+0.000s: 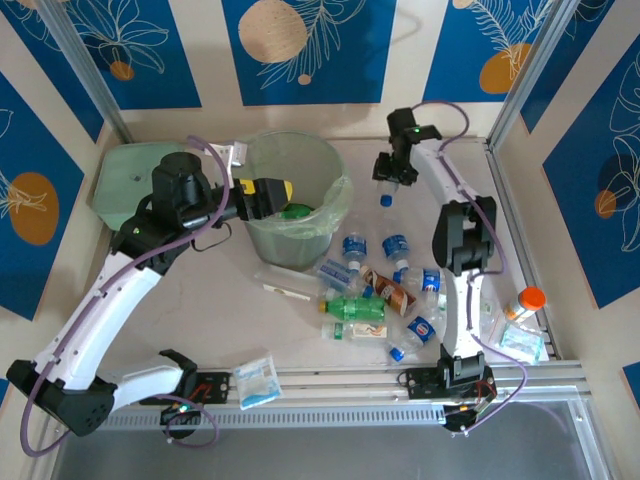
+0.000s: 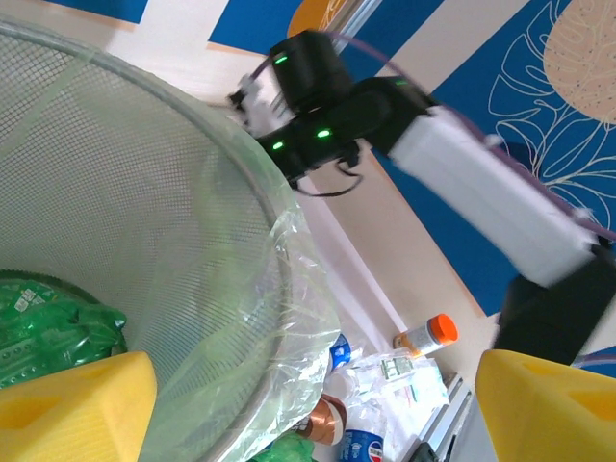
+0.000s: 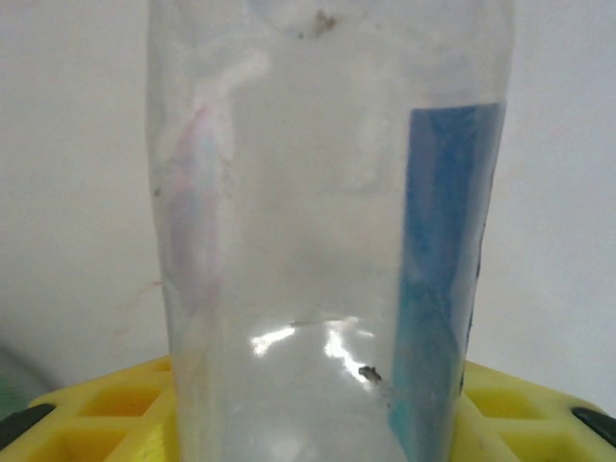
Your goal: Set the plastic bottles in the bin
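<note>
My left gripper point(image 1: 277, 190) is hanging over the bin point(image 1: 272, 240), which is standing at the back, left of centre, with a soda bottle point(image 1: 297, 211) lying in it. My right gripper point(image 1: 392, 180) is sitting to the bin's right, jaws around a bottle point(image 3: 327, 241), while the other bottles point(image 1: 385, 300) are lying heaped nearer me.

Clear bottle point(image 3: 327, 231) cut off top and bottom, green bottle point(image 2: 48, 327) partly behind left gripper point(image 2: 310, 414) finger point(image 2: 77, 409), right arm point(image 2: 481, 192) blurred.

A robot test cell: blue leaf-patterned panels point(image 1: 300, 50) and aluminium posts point(image 1: 530, 70) enclose a white counter point(image 1: 200, 300), two arms point(image 1: 105, 300) point(image 1: 462, 240) bolted to its near-edge rail point(image 1: 350, 385).
</note>
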Available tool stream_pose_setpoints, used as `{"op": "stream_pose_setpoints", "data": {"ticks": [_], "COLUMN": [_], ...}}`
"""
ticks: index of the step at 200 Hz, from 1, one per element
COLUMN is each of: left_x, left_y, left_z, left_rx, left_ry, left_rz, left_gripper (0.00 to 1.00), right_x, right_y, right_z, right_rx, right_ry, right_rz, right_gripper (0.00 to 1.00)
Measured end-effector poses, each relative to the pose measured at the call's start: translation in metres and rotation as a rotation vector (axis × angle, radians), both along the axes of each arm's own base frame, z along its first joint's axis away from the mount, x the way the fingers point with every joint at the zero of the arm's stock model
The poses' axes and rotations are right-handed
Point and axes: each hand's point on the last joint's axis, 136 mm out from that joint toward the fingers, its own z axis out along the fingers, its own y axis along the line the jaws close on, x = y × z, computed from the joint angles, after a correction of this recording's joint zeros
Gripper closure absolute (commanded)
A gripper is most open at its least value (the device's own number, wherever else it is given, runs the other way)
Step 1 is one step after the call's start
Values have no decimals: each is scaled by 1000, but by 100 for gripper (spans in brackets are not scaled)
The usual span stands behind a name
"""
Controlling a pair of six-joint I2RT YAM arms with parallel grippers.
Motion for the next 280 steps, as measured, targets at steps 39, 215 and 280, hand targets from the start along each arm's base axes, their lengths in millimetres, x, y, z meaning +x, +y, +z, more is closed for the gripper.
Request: {"op": "stream_pose_setpoints", "data": {"ticks": [39,215,280], "left_x": [2,2,0], "left_y": [-7,-78,-81], "left_z": [4,38,24], "left_rx": [-37,-281,-289], "left_ry": [7,9,37], "left_rz": [-28,-266,-287], "left_gripper": [9,24,57], "right_x": [-39,-190,-189], "right_y": [7,168,173], "right_z": [145,310,316], "right_rx": [151,803,864], "right_ry": [-304,-612,-605], "right_rz": [-28,283,268], "right_gripper": [49,43,41]}}
